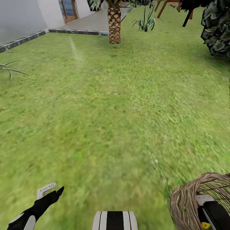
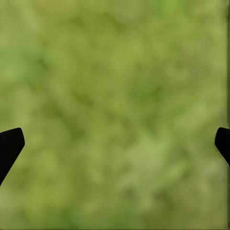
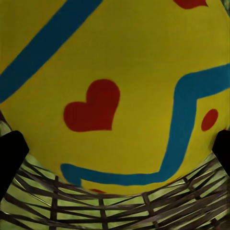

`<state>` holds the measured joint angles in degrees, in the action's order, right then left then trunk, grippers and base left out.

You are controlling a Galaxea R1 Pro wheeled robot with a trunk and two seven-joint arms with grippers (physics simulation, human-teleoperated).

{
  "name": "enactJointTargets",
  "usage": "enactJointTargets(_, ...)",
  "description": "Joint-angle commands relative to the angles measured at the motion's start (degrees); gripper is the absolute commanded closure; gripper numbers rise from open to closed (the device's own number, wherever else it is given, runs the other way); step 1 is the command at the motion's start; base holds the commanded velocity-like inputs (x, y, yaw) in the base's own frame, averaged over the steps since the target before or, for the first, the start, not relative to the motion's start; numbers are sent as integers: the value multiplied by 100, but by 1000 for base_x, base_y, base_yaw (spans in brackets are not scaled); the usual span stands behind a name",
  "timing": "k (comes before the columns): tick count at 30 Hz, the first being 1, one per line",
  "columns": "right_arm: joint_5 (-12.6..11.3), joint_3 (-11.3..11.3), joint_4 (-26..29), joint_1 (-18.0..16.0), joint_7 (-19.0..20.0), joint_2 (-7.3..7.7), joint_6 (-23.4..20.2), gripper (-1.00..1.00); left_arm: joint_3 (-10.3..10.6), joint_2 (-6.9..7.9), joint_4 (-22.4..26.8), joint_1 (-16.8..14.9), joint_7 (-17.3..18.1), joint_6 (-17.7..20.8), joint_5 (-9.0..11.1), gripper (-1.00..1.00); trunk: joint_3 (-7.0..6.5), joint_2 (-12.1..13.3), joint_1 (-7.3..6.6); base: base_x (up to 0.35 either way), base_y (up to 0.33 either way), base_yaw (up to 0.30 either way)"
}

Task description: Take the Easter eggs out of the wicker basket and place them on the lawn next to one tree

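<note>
The wicker basket (image 1: 185, 201) stands on the lawn (image 1: 111, 111) at the head view's lower right corner. My right arm (image 1: 215, 214) reaches down into it, and a bit of a yellow Easter egg (image 1: 205, 226) shows beside the arm. In the right wrist view one egg (image 3: 115, 72), yellow with blue zigzags, a red heart and red dots, lies very close on the basket's weave (image 3: 110, 211). My right gripper (image 3: 117, 153) is open, its fingertips (image 3: 10, 153) spread to either side of the egg. My left gripper (image 1: 52, 190) (image 2: 115, 148) hangs open over bare grass.
A palm with a scaly brown trunk (image 1: 114, 24) stands far ahead by the grey paving (image 1: 92, 22) and the white house. Dark leafy foliage (image 1: 217, 28) fills the upper right. Spiky plants (image 1: 146, 21) grow behind, and open grass lies between.
</note>
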<state>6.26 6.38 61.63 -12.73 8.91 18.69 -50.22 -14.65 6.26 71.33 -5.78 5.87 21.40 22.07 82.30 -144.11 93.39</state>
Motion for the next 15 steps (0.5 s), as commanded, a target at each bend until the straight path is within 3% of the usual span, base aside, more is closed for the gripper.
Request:
enactJointTargets(1, 48, 10, 7, -1, 58, 3, -24, 100, -11, -2, 4, -2, 19, 40, 40, -100, -19, 0, -3, 0, 0, -13)
enactJointTargets(6, 16, 29, 7, -1, 53, 19, -31, 100, -11, -2, 4, -2, 19, 40, 36, -100, -130, 7, -16, 0, 0, -212)
enactJointTargets(15, 35, 30, 7, -1, 50, 21, -41, 100, -13, -2, 11, -2, 19, 33, 42, -100, -329, 19, -39, 0, 0, -18)
